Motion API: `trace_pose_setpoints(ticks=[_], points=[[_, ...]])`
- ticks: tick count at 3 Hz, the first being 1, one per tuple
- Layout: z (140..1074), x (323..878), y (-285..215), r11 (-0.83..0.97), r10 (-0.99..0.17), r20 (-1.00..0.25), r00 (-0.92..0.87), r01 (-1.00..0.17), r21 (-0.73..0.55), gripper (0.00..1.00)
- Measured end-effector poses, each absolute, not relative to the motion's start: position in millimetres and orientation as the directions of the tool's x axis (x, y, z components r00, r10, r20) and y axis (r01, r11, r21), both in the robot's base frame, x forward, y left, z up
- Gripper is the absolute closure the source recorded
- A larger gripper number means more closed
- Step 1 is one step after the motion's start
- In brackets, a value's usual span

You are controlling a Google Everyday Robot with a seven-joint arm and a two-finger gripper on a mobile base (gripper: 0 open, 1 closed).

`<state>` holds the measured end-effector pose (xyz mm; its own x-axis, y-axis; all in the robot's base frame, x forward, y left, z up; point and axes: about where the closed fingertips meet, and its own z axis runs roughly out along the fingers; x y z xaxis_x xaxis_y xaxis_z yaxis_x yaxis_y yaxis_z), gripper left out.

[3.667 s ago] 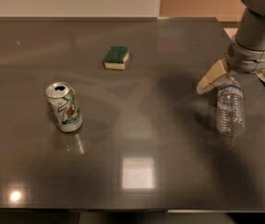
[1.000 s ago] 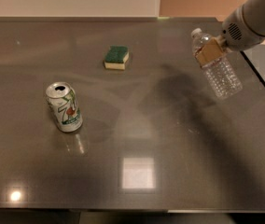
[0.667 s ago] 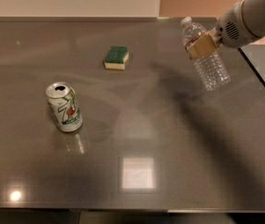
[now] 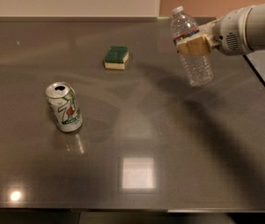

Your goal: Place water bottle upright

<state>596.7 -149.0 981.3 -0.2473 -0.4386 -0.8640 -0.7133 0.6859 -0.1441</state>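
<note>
Tool (image 4: 191, 46) grips the tilted water bottle (image 4: 199, 70) mid-body, upper right.

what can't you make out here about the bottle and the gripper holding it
- Camera view: the gripper clamps the water bottle; its near finger covers part of the label, and the bottle hides the far finger.
- The arm is cut off by the right edge.
- Whether the tilted bottle holds any water: too clear to tell.
- The soda can: its far side faces away.
</note>
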Motion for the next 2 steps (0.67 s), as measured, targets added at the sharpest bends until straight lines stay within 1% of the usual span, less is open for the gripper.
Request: trace_pose_setpoints(ticks=[1,2], points=[[983.2,587.0,-151.2,0.672,-0.335,-0.93,-0.148,-0.73,-0.126,1.0],[981.8,573.2,-168.6,0.665,-0.24,-0.969,-0.057,-0.737,-0.121,1.0]])
